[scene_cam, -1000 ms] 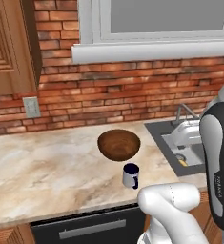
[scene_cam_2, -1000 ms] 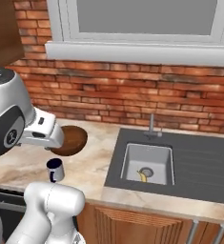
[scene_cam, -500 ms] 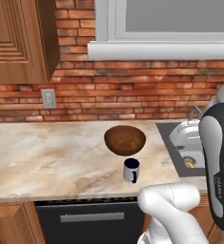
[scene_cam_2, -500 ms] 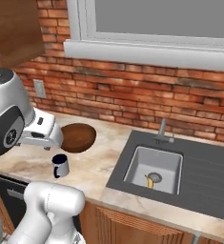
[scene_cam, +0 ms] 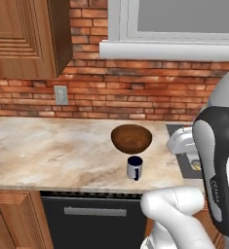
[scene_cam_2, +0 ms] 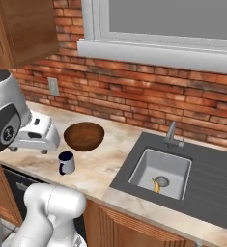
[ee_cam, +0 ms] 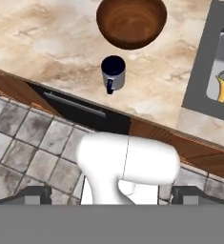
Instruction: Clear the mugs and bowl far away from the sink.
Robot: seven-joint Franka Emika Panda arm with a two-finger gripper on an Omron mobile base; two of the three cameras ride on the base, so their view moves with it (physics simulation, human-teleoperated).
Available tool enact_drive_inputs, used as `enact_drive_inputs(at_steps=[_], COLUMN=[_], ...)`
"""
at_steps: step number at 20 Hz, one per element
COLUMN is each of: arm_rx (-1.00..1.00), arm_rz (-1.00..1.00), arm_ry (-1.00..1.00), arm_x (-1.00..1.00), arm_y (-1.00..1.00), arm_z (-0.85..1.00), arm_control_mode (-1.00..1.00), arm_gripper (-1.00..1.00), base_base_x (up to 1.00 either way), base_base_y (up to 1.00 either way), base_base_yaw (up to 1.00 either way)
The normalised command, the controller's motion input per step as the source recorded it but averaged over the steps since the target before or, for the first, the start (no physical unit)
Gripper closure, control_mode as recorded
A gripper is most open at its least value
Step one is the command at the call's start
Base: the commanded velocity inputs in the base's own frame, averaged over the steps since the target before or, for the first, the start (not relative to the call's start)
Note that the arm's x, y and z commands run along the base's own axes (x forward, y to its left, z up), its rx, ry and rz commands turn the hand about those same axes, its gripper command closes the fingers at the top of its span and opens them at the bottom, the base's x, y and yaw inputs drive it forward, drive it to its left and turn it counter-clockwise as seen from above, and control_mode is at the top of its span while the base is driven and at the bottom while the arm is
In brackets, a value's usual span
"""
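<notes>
1 mug (scene_cam: pixel 134 168) and bowl (scene_cam: pixel 131 138) no nearer than before after camera shift; hand (ee_cam: pixel 111 194) spread open.

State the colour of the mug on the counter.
Pale, dark blue inside: the mug, clearest in the hand view.

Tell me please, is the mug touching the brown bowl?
Apart. The hand view shows a strip of bare counter between the mug and the bowl.

one mug (scene_cam: pixel 134 168), one bowl (scene_cam: pixel 131 138), one banana (scene_cam_2: pixel 155 185)
</notes>
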Motion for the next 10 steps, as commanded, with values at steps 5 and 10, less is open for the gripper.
enact_drive_inputs(at_steps=[5, 10], arm_rx=[-0.1, -0.02], arm_rz=[0.0, -0.03], arm_ry=[0.18, 0.09], arm_x=[0.2, 0.13], arm_y=[0.63, 0.32], arm_z=[-0.24, -0.21], arm_control_mode=[-1.0, -1.0], arm_gripper=[-1.0, -1.0], base_base_x=[0.0, 0.0], base_base_y=[0.0, 0.0], base_base_yaw=[0.0, 0.0])
